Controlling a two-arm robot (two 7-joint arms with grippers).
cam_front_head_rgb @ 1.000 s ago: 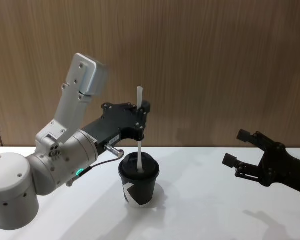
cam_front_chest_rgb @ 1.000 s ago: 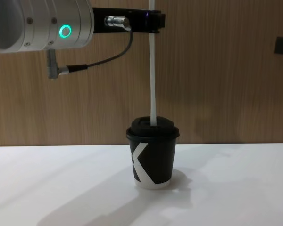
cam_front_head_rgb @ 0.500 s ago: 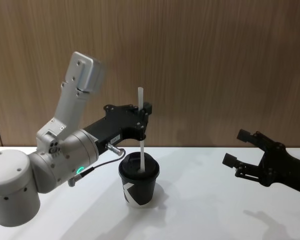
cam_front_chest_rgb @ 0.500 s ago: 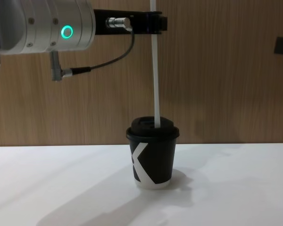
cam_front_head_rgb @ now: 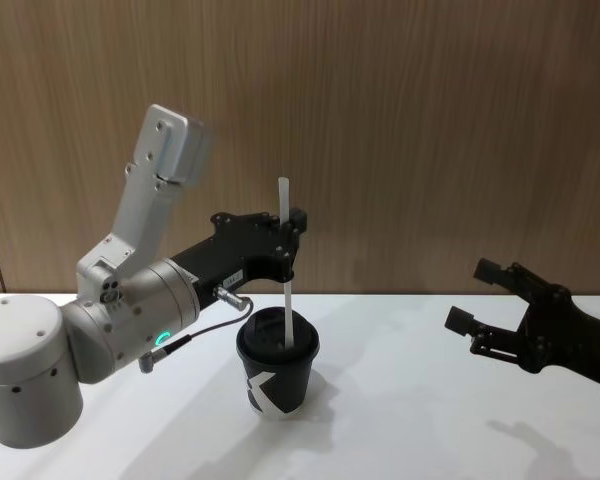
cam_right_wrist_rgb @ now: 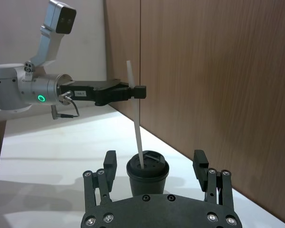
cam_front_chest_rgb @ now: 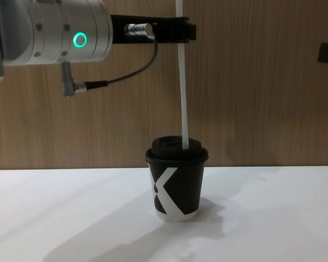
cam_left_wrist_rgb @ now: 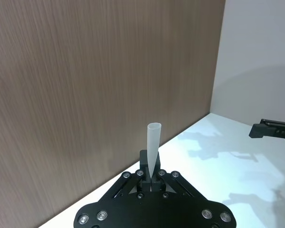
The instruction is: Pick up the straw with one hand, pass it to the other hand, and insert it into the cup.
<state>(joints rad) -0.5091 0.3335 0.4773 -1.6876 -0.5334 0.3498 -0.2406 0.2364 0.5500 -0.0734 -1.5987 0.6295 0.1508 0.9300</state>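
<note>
Left gripper [cam_front_head_rgb: 283, 248] out over the middle of the tabletop [cam_front_head_rgb: 400, 420], above the cup, silver wrist [cam_front_chest_rgb: 60, 30] glowing with a green ring [cam_front_chest_rgb: 80, 39] and trailing a grey cable [cam_front_chest_rgb: 128, 73]; fingers [cam_left_wrist_rgb: 152, 168] pressed together on the straw [cam_front_head_rgb: 286, 262], pinching it below its upper end. Straw white and thin, nearly upright with a slight lean, top end poking up past the fingers, lower end down in the opening of the cup's domed lid [cam_front_chest_rgb: 177, 148]. Seen from the chest, straw [cam_front_chest_rgb: 182, 82] running straight down from the pinch into the lid, the gripper well clear of the cup. Cup [cam_front_head_rgb: 277, 368] small and black, white angular mark [cam_front_chest_rgb: 167, 191] on its side and a pale rim at the base, standing upright on the white tabletop near its middle, closer to the back edge than to the near one, wooden wall [cam_front_head_rgb: 430, 130] behind. Farther right, right gripper [cam_front_head_rgb: 480, 295] plain black, held above the right side of the tabletop, well apart from cup and straw; fingers [cam_right_wrist_rgb: 199, 164] spread wide, gripping nothing. From the right wrist, cup [cam_right_wrist_rgb: 147, 175] and straw [cam_right_wrist_rgb: 135, 121] framed between those spread fingers but farther off, not touching them, the left gripper [cam_right_wrist_rgb: 135, 90] beyond holding the straw.
</note>
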